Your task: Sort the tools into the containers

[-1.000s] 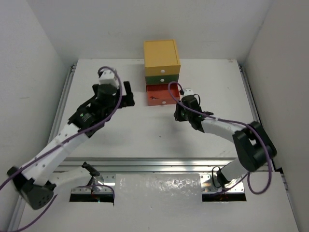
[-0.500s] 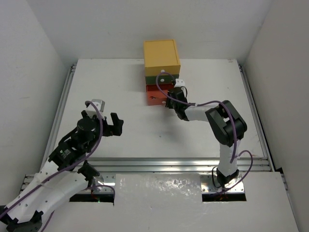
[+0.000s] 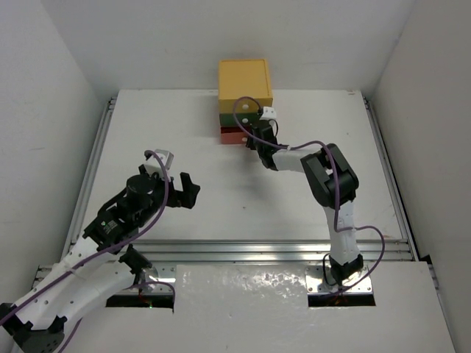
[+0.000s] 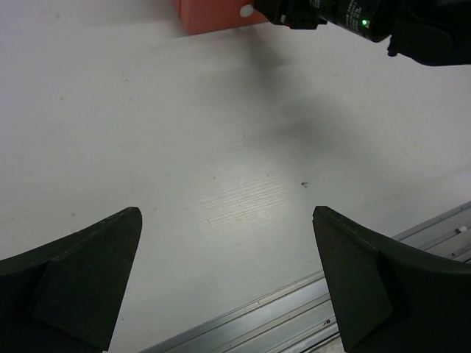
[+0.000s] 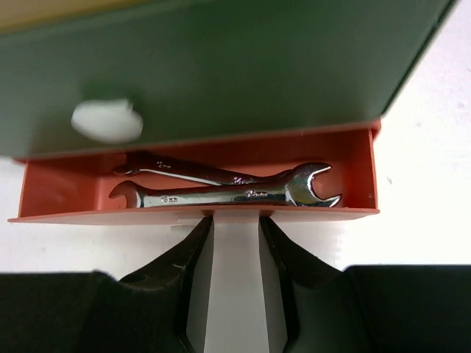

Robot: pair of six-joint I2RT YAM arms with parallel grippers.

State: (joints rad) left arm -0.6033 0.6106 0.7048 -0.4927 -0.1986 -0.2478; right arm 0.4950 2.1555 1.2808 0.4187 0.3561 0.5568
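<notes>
The chest stands at the back of the table: yellow top (image 3: 245,81), green drawer (image 3: 237,118), red-orange bottom drawer (image 3: 232,135). In the right wrist view the red drawer (image 5: 360,169) is open a little, with two silver wrenches (image 5: 235,195) lying crossed inside. My right gripper (image 5: 235,220) is part open with nothing between its fingers, and sits at that drawer's front (image 3: 254,140). The green drawer (image 5: 221,66) above is closed, its white knob (image 5: 107,121) blurred. My left gripper (image 3: 184,190) hangs open over bare table (image 4: 228,279) at near left, holding nothing. No other tools show.
Metal rails (image 3: 243,250) run along the table's near edge. White walls stand close on both sides and behind the chest. The right arm (image 3: 331,176) stretches from its base up to the chest, its cable looping above it.
My right gripper has moved to the chest and the red drawer has slid in, now sticking out only slightly. My left arm has pulled back from the chest to the near left.
</notes>
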